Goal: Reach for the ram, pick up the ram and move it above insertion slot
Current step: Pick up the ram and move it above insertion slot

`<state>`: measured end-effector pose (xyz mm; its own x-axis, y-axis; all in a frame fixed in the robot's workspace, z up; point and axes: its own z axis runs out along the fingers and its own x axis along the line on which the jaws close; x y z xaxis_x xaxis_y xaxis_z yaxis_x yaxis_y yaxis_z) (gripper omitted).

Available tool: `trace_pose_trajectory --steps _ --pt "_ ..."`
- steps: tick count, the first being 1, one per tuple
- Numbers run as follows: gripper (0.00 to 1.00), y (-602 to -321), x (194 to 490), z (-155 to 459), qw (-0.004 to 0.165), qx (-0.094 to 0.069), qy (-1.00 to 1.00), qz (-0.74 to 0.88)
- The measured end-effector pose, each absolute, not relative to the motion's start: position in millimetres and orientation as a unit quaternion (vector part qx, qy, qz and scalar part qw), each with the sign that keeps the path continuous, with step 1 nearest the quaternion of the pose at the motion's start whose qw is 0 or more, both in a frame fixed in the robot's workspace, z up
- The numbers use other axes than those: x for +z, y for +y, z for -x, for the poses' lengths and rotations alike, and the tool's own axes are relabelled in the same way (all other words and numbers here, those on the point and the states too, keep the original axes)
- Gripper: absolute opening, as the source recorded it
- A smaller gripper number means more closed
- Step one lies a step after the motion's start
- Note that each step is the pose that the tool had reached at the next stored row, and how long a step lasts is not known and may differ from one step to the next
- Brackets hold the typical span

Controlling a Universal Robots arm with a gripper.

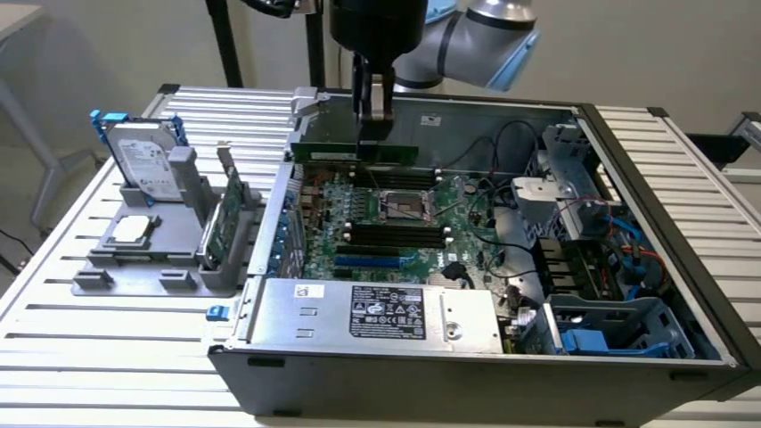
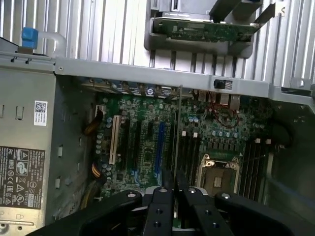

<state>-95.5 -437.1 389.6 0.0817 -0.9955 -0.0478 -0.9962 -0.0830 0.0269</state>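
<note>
The ram (image 1: 355,153) hangs edge-on above the motherboard (image 1: 393,223) inside the open case (image 1: 666,259); I have the fingers (image 1: 374,116) clamped on its top edge, keeping it upright for the slots.

open computer case (image 1: 666,267) on slatted table (image 1: 95,312) | power supply (image 1: 380,314) at front | empty CPU socket (image 1: 408,207) mid-motherboard | hard drive (image 1: 149,165) and expansion card (image 1: 226,218) upright in grey holder (image 1: 131,276)

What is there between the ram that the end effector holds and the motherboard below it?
Nothing: the end effector holds the ram in the air, and in the exterior view the stretch down to the motherboard is bare.
</note>
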Motion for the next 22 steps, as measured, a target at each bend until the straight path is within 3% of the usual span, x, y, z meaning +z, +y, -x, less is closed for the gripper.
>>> trace_pose_trajectory --steps 22 --pt "0.14 -401.9 387.6 49.7 0.005 0.025 0.688 0.725"
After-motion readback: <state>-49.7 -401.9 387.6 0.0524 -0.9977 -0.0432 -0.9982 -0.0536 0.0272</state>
